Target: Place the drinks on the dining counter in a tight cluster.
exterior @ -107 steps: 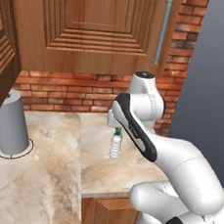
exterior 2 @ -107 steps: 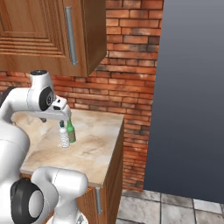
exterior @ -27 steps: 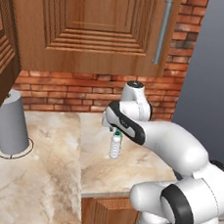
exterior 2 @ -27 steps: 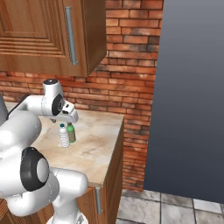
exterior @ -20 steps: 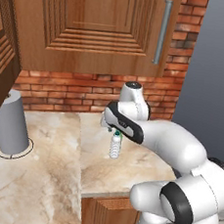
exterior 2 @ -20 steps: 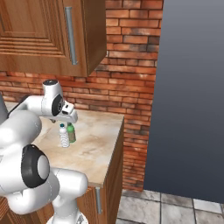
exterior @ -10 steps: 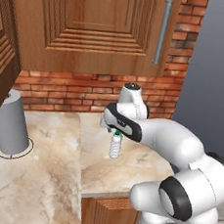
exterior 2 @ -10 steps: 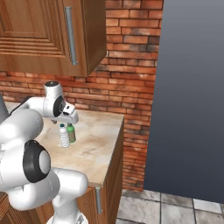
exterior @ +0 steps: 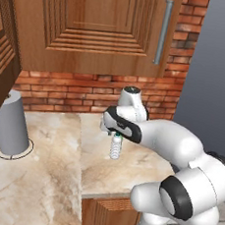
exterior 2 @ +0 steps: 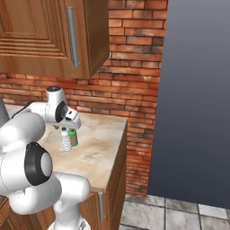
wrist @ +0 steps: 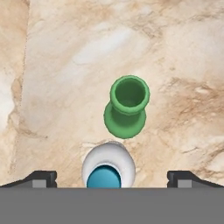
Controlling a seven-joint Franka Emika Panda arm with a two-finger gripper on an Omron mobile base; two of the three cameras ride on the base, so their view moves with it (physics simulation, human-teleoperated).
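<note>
White arm bends low over the marble bench, gripper pointing straight down, fingers spread wide just above the water bottle, beside a green bottle.

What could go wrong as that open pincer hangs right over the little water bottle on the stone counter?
The green bottle stands right beside the water bottle, so a finger of the open pincer coming down could clip it or knock it over. The bottle is slim and upright; a slightly off-centre squeeze might tip it rather than grip it. Both stand on the marble counter not far from its edge, so a toppled bottle could perhaps roll off.
</note>
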